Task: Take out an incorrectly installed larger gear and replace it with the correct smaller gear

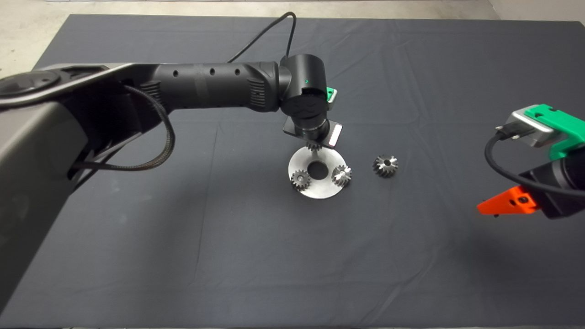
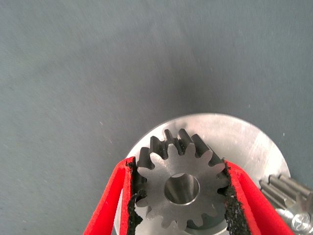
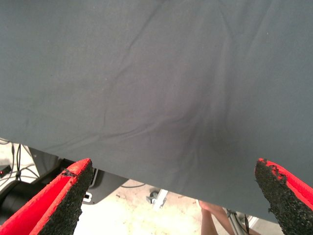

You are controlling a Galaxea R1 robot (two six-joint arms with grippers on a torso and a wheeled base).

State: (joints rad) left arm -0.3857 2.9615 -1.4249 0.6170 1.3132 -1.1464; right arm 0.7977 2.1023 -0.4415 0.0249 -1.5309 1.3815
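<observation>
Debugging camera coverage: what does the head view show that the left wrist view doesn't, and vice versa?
Head view only: the dark grey coarse-toothed cone-like gear lying on the dark mat off the disc, a small gear at the disc's near left, and the right claw parked open at the right edge.

Left wrist view only: the left claw shut on the small silver fine-toothed spur gear, black pads against its teeth.

Both: the flat round steel disc and the mat.

Dark mat (image 1: 228, 237) fills most of frame. Steel disc (image 1: 320, 189) at centre w/ round centre hole; small gear (image 1: 300, 179) on disc's left. Pale floor (image 1: 27, 36) upper left.
</observation>
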